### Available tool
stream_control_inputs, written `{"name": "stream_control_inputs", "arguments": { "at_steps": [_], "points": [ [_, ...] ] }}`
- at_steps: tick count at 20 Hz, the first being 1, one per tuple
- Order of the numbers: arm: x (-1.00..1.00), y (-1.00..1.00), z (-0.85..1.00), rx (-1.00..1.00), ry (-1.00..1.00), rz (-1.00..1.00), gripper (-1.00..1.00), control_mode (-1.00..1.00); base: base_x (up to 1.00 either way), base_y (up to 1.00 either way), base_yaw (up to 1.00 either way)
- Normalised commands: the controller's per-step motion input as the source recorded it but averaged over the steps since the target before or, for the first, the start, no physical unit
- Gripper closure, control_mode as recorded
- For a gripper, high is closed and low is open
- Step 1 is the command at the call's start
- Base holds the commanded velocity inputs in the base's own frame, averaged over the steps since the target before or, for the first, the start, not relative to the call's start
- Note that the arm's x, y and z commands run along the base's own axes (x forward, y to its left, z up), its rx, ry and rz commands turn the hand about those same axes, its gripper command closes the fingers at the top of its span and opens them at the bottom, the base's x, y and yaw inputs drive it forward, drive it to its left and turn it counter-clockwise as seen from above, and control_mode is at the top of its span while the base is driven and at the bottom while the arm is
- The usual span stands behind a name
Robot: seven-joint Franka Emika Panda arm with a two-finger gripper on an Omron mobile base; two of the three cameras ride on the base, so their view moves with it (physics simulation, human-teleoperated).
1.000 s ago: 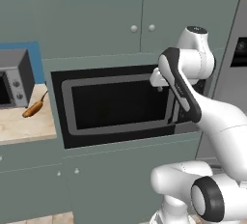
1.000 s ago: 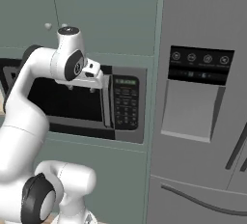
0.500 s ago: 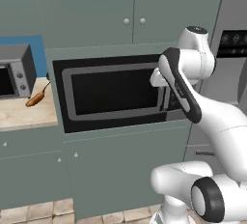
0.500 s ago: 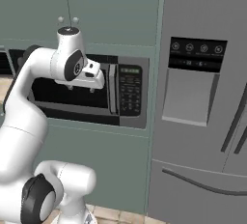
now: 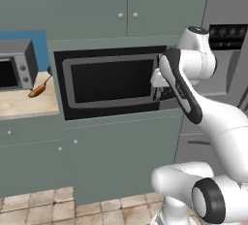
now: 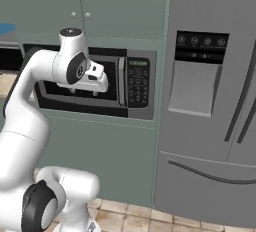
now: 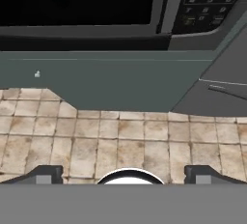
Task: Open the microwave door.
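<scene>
A: Report tool status, nearest item first.

B: The gripper (image 7: 123, 172) points down at the tiled floor (image 7: 120, 136); its two fingertips (image 7: 46, 174) stand wide apart with nothing between them. In the right base view the gripper (image 6: 97, 78) hangs well back from the microwave door (image 6: 80, 88), toward the door's right edge.

A: Is the tool touching the door?

B: No. The hand sits well back from the vertical bar handle (image 6: 121, 82), and contact is not visible.

A: Location of the task item?

B: The microwave (image 5: 114, 81) is built into teal cabinetry, below two upper cabinet doors (image 5: 126, 6) with round knobs. The microwave door (image 5: 111, 81) lies flush with the front, closed. The keypad panel (image 6: 138, 82) with its small green display is at the microwave's right end, beside the handle.

A: Surroundings?

B: To the left, a counter (image 5: 22, 104) carries a toaster oven (image 5: 17, 64) toward its back edge; a small orange object (image 5: 38, 91) lies near the counter's right edge. To the right of the microwave stands a grey refrigerator (image 6: 210, 101) with a dispenser recess.
</scene>
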Motion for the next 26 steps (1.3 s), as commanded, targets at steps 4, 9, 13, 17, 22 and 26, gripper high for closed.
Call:
{"name": "stream_control_inputs", "arguments": {
  "at_steps": [4, 9, 13, 17, 22, 26],
  "points": [
    [0.0, 0.0, 0.0, 0.0, 0.0, 0.0, -1.0, 1.0, -0.44, -0.2, 0.0],
    [-0.2, -0.16, 0.0, 0.0, 0.0, -0.03, -1.0, -1.0, -0.06, -0.05, 0.0],
    [-0.32, -0.47, 0.0, 0.01, -0.03, -0.08, -1.0, -1.0, 0.0, 0.0, 0.0],
    [-0.19, -0.79, 0.0, 0.0, -0.31, -0.03, -1.0, -1.0, 0.0, 0.0, 0.0],
    [0.09, -0.55, -0.03, 0.0, -0.38, 0.0, -1.0, -1.0, 0.0, 0.0, 0.0],
    [0.59, 0.0, -0.03, 0.0, -0.37, 0.0, -1.0, -1.0, 0.0, 0.0, 0.0]
  ]
}}
